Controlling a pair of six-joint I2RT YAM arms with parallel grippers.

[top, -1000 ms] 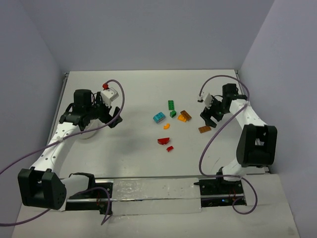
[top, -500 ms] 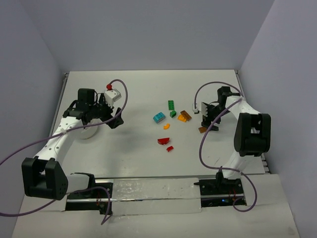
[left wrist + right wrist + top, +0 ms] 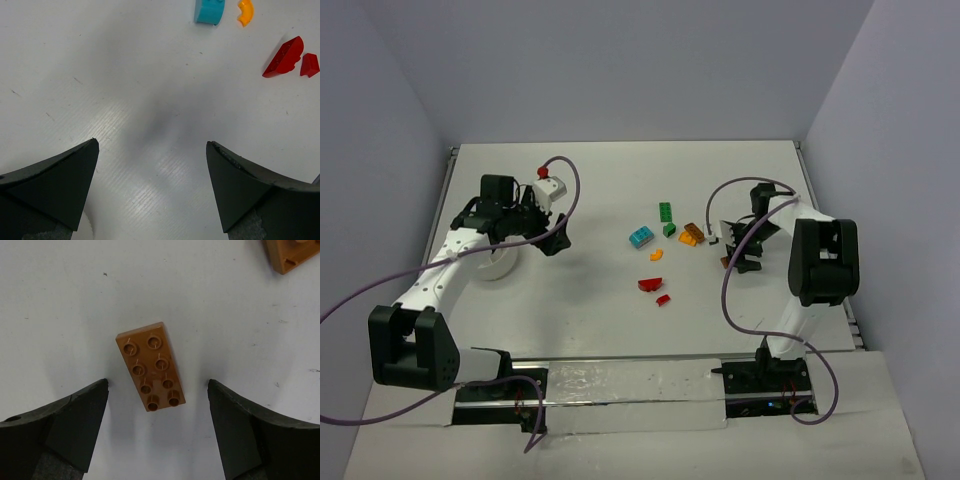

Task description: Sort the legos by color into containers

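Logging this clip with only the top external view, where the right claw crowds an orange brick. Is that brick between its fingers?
Observer: Its near end is. The orange brick lies flat between the open fingers of the right claw, touching neither.
Operator: Which side is up?
Observer: Studs up, eight of them in two rows of four.
Operator: And the other arm?
Observer: The left claw is open, with only bare table between its fingers.
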